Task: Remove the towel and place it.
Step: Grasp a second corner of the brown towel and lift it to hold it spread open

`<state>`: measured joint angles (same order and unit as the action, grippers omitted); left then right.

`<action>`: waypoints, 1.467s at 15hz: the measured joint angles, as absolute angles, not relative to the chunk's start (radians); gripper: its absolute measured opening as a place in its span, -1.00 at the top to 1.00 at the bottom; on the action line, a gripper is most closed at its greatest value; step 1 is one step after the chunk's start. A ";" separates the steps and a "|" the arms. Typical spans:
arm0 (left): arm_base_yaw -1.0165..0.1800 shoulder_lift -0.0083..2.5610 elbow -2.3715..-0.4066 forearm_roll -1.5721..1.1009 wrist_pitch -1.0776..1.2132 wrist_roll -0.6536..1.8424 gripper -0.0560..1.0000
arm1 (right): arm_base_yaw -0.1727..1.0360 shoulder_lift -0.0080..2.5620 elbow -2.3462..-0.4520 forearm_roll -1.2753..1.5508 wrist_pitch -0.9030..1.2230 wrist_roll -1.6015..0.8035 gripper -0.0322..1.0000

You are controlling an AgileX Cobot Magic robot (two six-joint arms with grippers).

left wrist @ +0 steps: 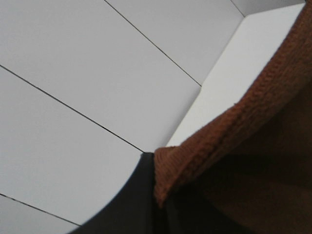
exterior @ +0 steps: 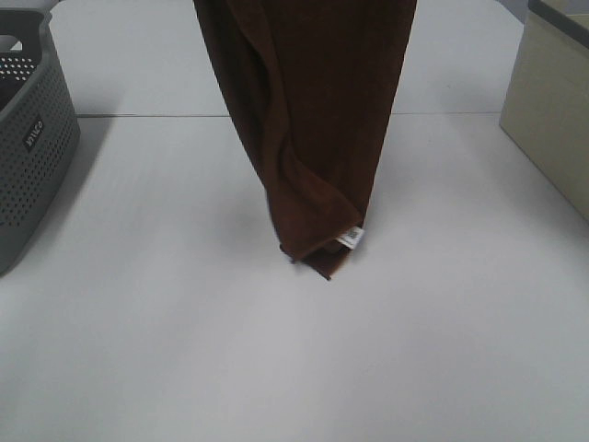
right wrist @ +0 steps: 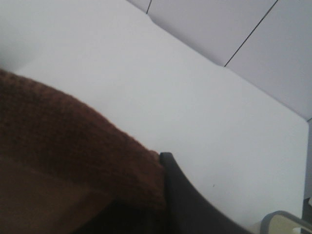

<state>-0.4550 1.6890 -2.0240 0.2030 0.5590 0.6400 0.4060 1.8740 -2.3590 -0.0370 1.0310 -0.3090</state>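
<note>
The dark brown towel (exterior: pixel 313 120) hangs down from above the exterior high view's top edge. Its folded lower end, with a small white tag (exterior: pixel 351 238), hangs above the white table (exterior: pixel 166 350). Neither gripper shows in that view. In the left wrist view, my left gripper (left wrist: pixel 158 197) is shut on a hemmed edge of the towel (left wrist: pixel 243 146), with one dark finger (left wrist: pixel 129 207) showing beside the cloth. In the right wrist view, my right gripper (right wrist: pixel 161 195) is shut on another part of the towel (right wrist: pixel 73 141), whose cloth lies against a dark finger (right wrist: pixel 192 207).
A grey perforated basket (exterior: pixel 28 138) stands at the table's left edge. A beige box (exterior: pixel 552 101) stands at the right edge. A seam line crosses the table behind the towel.
</note>
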 joint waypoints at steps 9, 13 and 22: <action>-0.344 1.832 -2.024 0.203 0.047 0.636 0.89 | 0.406 1.944 -2.361 -0.117 0.577 -0.282 0.92; -0.298 1.922 -2.024 0.194 -0.097 0.636 0.89 | 0.406 1.997 -2.361 -0.117 0.412 -0.258 0.92; -0.229 2.197 -2.275 0.207 -0.328 0.516 0.89 | 0.359 2.130 -2.361 -0.090 0.180 -0.238 0.92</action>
